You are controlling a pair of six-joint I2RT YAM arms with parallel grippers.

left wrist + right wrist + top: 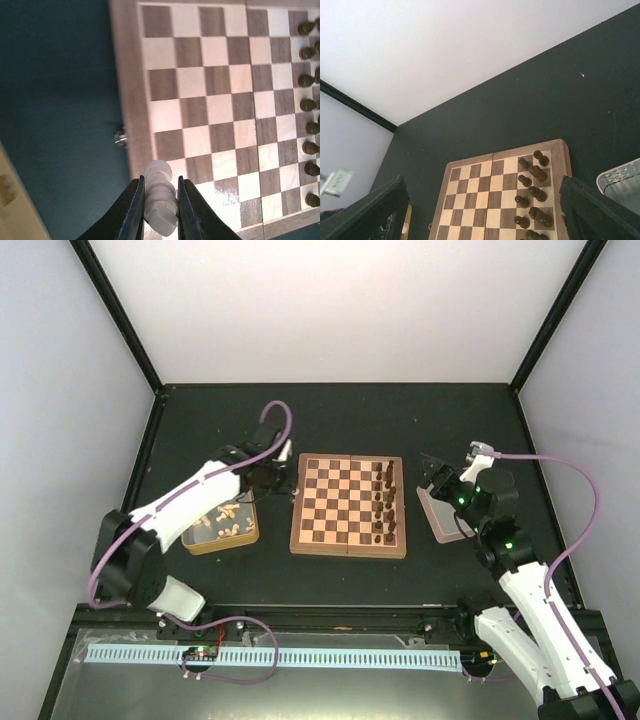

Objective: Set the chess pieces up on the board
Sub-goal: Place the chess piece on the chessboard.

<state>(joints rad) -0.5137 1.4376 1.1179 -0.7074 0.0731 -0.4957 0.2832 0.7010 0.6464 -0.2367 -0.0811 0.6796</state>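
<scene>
The board [330, 505] lies mid-table. Dark brown chess pieces [385, 502] stand in its two right-hand columns; they also show in the left wrist view [309, 105] and the right wrist view [535, 192]. My left gripper [283, 473] hovers at the board's left edge, shut on a pale cream chess piece [161, 200] held sideways over the board's [215, 100] edge squares. My right gripper [432, 473] is open and empty, right of the board, over the silver-grey tray. In its own view the gripper [482, 182] looks out across the table.
A gold-tan tin [220, 548] holding several cream pieces [225, 515] sits left of the board; its edge shows in the left wrist view [10, 200]. The silver-grey tray [440, 512] lies right of the board, and its corner shows in the right wrist view [622, 180]. A metal latch [120, 137] sticks out from the board's side.
</scene>
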